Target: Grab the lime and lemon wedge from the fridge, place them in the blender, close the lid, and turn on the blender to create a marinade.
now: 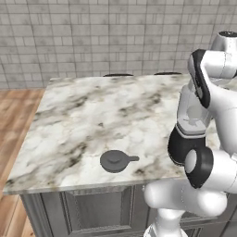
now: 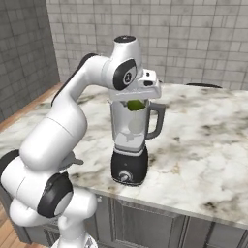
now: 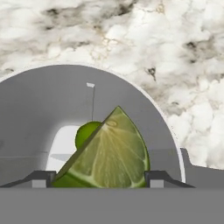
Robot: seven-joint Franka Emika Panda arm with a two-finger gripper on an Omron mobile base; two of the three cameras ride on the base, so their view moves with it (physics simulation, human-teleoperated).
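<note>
holding the lemon wedge between wide-set jaws of the gripper, right over the open blender jar. lime already down inside. could tip the wedge onto the rim and bounce it out onto the marble counter. lid waiting far left, near the counter's front edge.

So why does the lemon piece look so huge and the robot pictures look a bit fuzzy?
Hand view: the lemon wedge sits right by the camera between the jaws, so it looks giant, above the blender jar. Left base view: soft, slightly blurry, with a faint shadow under the lid. Right base view: even light, no glare.
</note>
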